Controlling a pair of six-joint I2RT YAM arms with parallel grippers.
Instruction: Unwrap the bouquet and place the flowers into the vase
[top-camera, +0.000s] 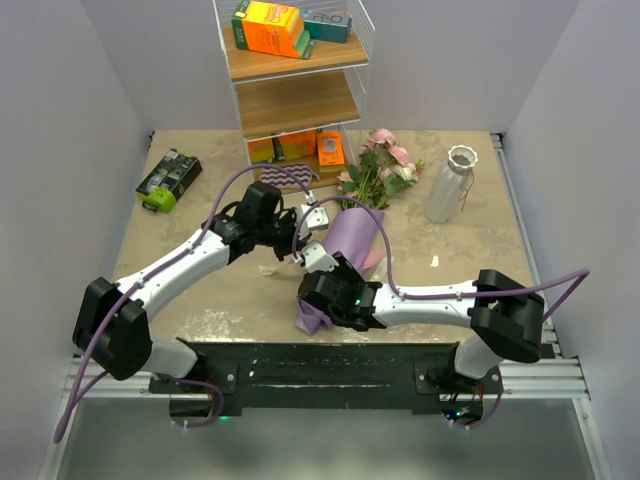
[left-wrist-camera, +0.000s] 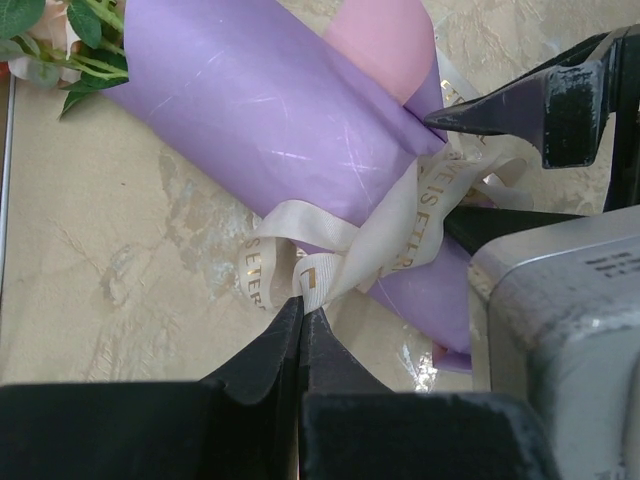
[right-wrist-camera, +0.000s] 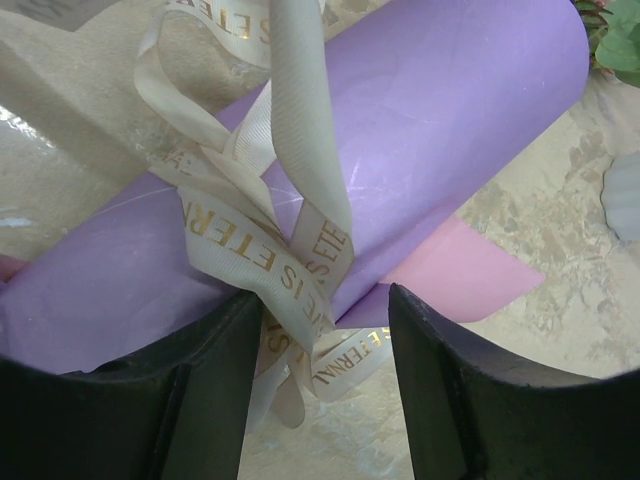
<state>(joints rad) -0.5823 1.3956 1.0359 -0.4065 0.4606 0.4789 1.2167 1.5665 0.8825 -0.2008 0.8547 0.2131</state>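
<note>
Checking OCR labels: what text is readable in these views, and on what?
"IS ETER": gold print on the cream ribbon tied round the bouquet, left wrist view.
"IS ETE" and "ERNAL": fragments on the same ribbon, right wrist view.
Orange boxes on the shelf: print too small to read.
Black-and-green box on the table: blurred, unreadable.

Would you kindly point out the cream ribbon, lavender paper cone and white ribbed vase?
Cream ribbon (left-wrist-camera: 390, 235): left wrist view, its lettered band.
Lavender paper cone (right-wrist-camera: 450, 110): right wrist view, its flank.
White ribbed vase (top-camera: 446, 192): top external view, its body.
</note>
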